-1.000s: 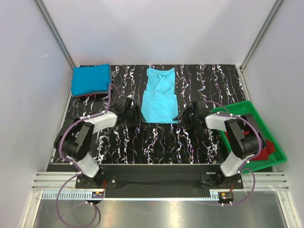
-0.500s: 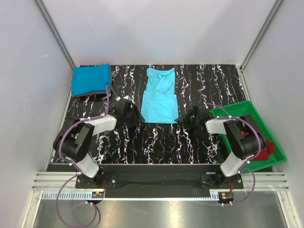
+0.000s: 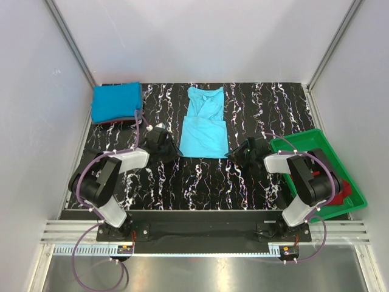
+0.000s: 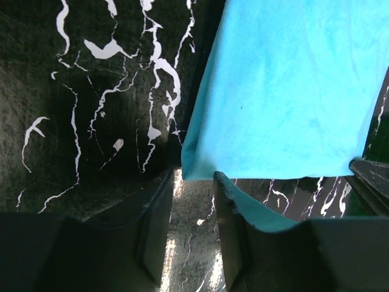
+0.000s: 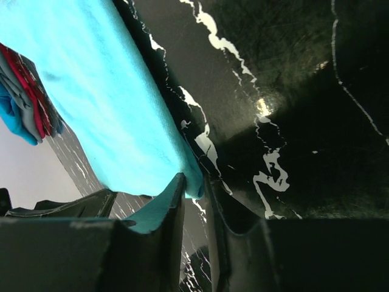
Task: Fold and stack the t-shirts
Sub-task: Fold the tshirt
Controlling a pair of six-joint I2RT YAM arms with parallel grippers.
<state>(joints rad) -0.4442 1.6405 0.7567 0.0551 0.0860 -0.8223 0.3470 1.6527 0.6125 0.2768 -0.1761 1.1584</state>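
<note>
The black marbled worktop [image 3: 200,182] carries 1 light turquoise t-shirt [image 3: 203,125] laid flat at its middle, collar away from me and both sides already turned in to a narrow panel. I judge the step in hand to be the lengthwise fold: taking the near folded edge at its 2 corners.

To the right is the green tray [image 3: 298,136] with dark red shirts [image 3: 343,188] waiting in it. At the back left sits the folded stack [image 3: 117,102], deeper blue on top.

The left gripper [image 4: 193,188] is closing. Its jaws are apart, with the near-left corner just at their mouth. The right gripper [image 5: 194,184] has its jaws narrow around the near-right corner, but I cannot tell whether they bite.

Next I would close both fully, lift evenly, and carry the folded edge toward the collar.

From above, the gripper bodies cover both corners, and the right arm hides part of the tray.
</note>
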